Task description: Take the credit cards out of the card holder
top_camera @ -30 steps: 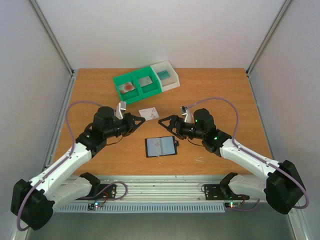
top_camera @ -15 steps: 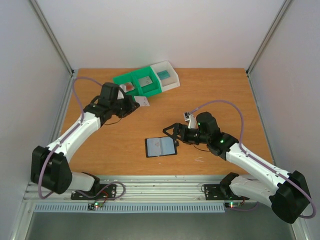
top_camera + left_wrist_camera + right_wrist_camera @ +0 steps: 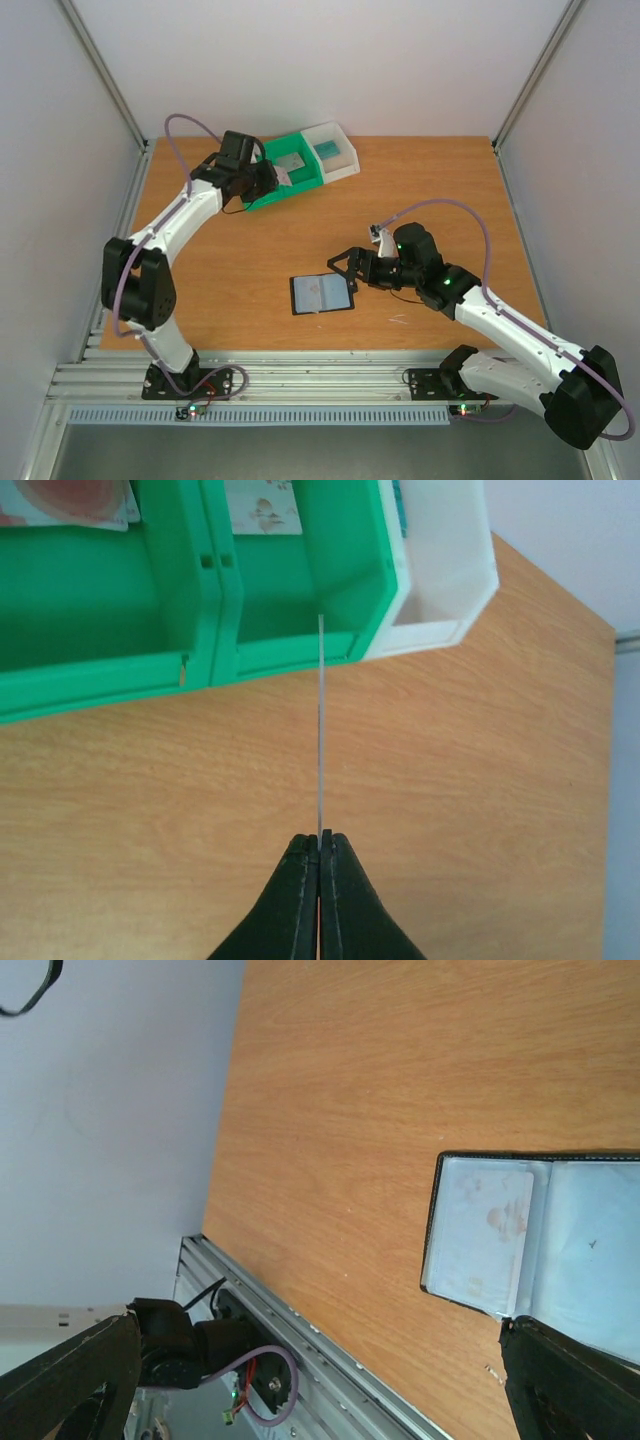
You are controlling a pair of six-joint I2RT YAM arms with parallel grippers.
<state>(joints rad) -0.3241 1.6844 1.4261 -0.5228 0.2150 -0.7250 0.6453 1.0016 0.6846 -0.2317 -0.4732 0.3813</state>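
On the wooden table (image 3: 200, 300), the two arms work far apart. The left arm (image 3: 175, 215) stretches to the far-left corner and the right arm (image 3: 480, 305) bends low over the middle.

The left gripper (image 3: 320, 842) is clenched on the held card (image 3: 320, 730). From its own wrist the card shows edge-on as a thin upright line, poised at the near rim of the green bins (image 3: 290, 650), with the white bin (image 3: 445, 570) just to their right. Two binned cards (image 3: 262, 505), one blotched red, already lie in the green compartments.

The card holder (image 3: 322, 294) lies spread open in the middle of the table, nearer the front edge, its long axis running left to right. The right gripper (image 3: 343, 268) hangs just beyond its far-right corner with the jaws released and wide, empty. It is much the nearer of the two. A pocketed card (image 3: 478, 1240), pale with a faint red mark, sits in one grey-blue pocket, so the job looks unfinished. The next pull would seem to fall to the right arm, reaching down and to the near left.

A second ago the left gripper hovered mid-table, just beyond the holder. It has since swung away to the bins with its card, while the right gripper has edged closer to the holder. The holder itself has not shifted.
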